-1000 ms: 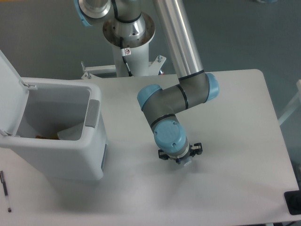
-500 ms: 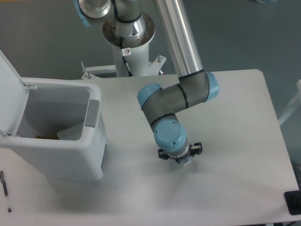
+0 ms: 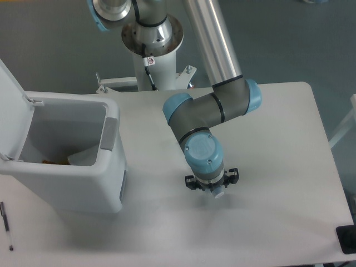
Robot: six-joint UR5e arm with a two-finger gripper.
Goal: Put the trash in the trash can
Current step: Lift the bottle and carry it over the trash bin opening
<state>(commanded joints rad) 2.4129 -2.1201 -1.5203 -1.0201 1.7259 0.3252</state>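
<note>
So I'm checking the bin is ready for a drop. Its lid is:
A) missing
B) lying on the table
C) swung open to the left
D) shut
C: the lid stands raised at the left side of the bin, whose inside shows.

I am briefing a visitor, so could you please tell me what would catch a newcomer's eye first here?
The grey-and-blue arm dominates the middle, reaching down over the white table with its pincer mostly hidden beneath the wrist. At the left stands the big white trash can, lid open. A thin black pen lies near the bottom-left corner.
</note>
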